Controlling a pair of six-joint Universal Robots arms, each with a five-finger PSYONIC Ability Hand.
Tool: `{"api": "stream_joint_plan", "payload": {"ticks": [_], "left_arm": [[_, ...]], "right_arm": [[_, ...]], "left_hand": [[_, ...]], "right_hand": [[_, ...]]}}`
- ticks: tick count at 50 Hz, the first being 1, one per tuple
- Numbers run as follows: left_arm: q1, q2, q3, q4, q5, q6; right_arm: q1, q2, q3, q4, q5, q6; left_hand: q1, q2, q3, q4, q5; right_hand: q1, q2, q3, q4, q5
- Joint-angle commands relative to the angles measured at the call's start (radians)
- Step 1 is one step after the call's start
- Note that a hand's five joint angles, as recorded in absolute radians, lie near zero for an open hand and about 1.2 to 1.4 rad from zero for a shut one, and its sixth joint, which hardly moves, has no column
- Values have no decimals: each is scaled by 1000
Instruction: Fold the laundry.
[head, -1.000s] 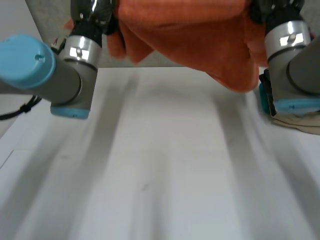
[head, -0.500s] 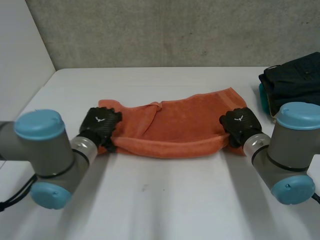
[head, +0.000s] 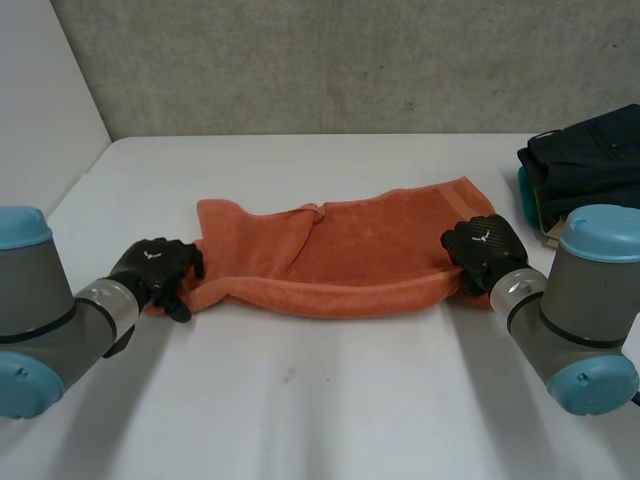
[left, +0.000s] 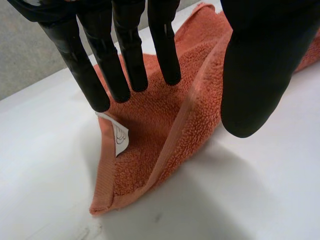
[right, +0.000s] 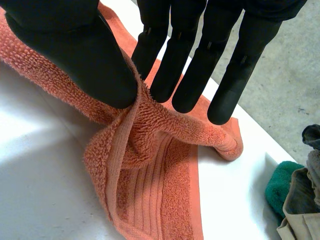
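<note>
An orange towel (head: 350, 262) lies folded lengthwise across the middle of the white table (head: 330, 400). My left hand (head: 155, 268) is just off the towel's left end, open. In the left wrist view its straight fingers (left: 125, 65) hover over the towel's corner (left: 150, 140), thumb spread apart, with nothing between them. A small white label (left: 119, 137) shows at that corner. My right hand (head: 482, 245) is at the towel's right end. In the right wrist view its thumb (right: 85, 55) and fingers pinch a bunched fold of towel (right: 150, 165).
A pile of dark clothes (head: 590, 160) sits at the table's back right, with teal cloth (right: 282, 185) and beige cloth under it, close to my right arm. A grey wall runs behind the table. The table's left edge slants away at the far left.
The towel, held up in the air by both hands, came down flat onto the table. My left hand then let go of its end and drew back to the left.
</note>
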Motion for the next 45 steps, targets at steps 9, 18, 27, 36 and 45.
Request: {"api": "stream_joint_plan", "payload": {"ticks": [9,18,27,36,45], "left_arm": [[-11,-108,99,111,-15,-1],[-15,10,47,140,-10,-25],[-14,60,31,152,-10,-65],[-26,138,45,143,-7,-122],[-67,218,73,140,-7,-179]], "right_arm": [[-3,-4,-15,24,13,29],[-119,-135,-69,258,-3,291],[-244,-132,-48,394,-54,330],[-264,-48,9,317,-109,441],[-161,71,-69,239,-100,572]], "left_hand": [[758,754,756,753,755],[758,754,756,753,755],[758,754,756,753,755],[758,754,756,753,755],[758,754,756,753,755]], "right_hand": [[-700,-790,-798,-801,-785],[-688,-778,-786,-790,-773],[-506,-596,-604,-608,-591],[-494,-584,-592,-596,-580],[-503,-593,-601,-605,-588]]}}
